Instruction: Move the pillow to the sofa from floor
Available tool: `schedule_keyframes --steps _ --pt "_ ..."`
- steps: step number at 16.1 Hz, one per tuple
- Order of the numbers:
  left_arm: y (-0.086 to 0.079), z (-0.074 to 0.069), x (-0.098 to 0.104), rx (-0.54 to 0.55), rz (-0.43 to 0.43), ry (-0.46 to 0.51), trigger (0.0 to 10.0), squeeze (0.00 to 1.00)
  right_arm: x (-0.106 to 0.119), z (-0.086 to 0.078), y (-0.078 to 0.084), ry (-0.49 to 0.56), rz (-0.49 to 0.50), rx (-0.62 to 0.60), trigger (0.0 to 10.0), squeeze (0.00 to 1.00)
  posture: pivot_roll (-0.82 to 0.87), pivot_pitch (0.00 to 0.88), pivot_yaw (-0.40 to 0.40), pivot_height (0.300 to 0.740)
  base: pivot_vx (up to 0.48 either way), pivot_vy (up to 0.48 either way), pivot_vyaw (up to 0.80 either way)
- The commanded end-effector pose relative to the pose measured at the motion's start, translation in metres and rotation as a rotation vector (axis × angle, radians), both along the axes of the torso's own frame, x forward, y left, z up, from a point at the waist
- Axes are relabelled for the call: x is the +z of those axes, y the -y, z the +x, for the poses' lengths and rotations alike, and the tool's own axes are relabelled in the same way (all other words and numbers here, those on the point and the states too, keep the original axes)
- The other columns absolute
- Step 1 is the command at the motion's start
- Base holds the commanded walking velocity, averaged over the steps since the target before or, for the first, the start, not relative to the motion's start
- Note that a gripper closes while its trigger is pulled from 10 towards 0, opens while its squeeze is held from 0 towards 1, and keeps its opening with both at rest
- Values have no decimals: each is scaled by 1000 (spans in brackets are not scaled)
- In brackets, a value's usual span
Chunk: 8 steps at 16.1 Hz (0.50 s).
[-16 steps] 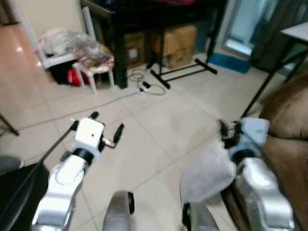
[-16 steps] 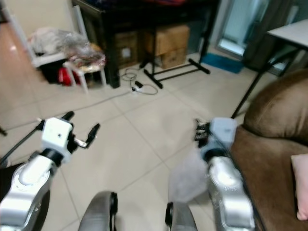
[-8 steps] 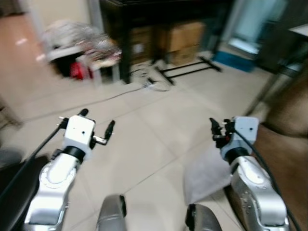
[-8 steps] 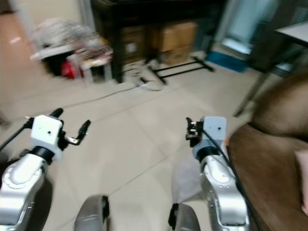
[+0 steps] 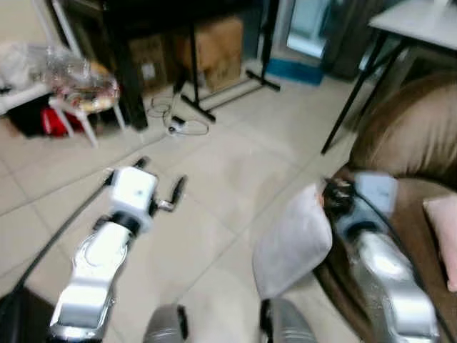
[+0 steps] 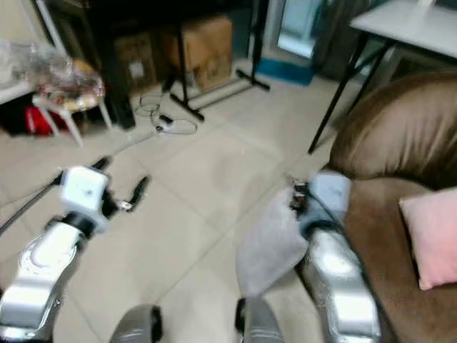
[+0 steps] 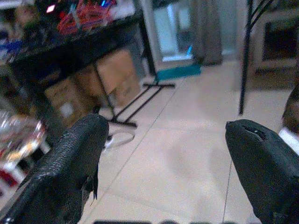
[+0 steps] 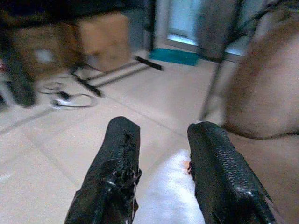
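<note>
A white pillow point(image 5: 293, 243) rests on the floor by the brown sofa point(image 6: 400, 136), with the right gripper point(image 8: 161, 172) open near the pillow's upper edge.

Seen from the head, the pillow stands at about five o'clock, on the tiled floor point(image 5: 235, 164) and just beside the sofa's front edge; a pink cushion point(image 6: 432, 239) lies on the seat at three o'clock. The left gripper point(image 7: 163, 172) is held out at about eight o'clock, fingers spread wide and holding nothing. At twelve o'clock stand cardboard boxes point(image 5: 214, 50) under a dark table point(image 7: 74, 44), with cables point(image 5: 182, 125) on the tiles at eleven o'clock.
</note>
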<state>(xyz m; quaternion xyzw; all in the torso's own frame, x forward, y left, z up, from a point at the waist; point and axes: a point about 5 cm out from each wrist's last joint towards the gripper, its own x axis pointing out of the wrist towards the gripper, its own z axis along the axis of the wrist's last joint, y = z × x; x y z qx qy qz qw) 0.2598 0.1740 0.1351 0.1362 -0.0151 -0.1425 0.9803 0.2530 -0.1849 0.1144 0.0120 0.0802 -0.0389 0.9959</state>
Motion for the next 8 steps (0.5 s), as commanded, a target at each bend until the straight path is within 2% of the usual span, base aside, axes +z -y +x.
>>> schedule_keyframes --steps 1,8 --pt "-9 -1 0 24 16 -8 10000 0 4 3 -8 11 19 24 10000 0 -45 0 -16 625 270 0 -800" --pt "-9 1 0 15 18 -10 10000 0 4 3 -7 17 21 13 10000 0 -49 0 -8 625 269 0 -776"
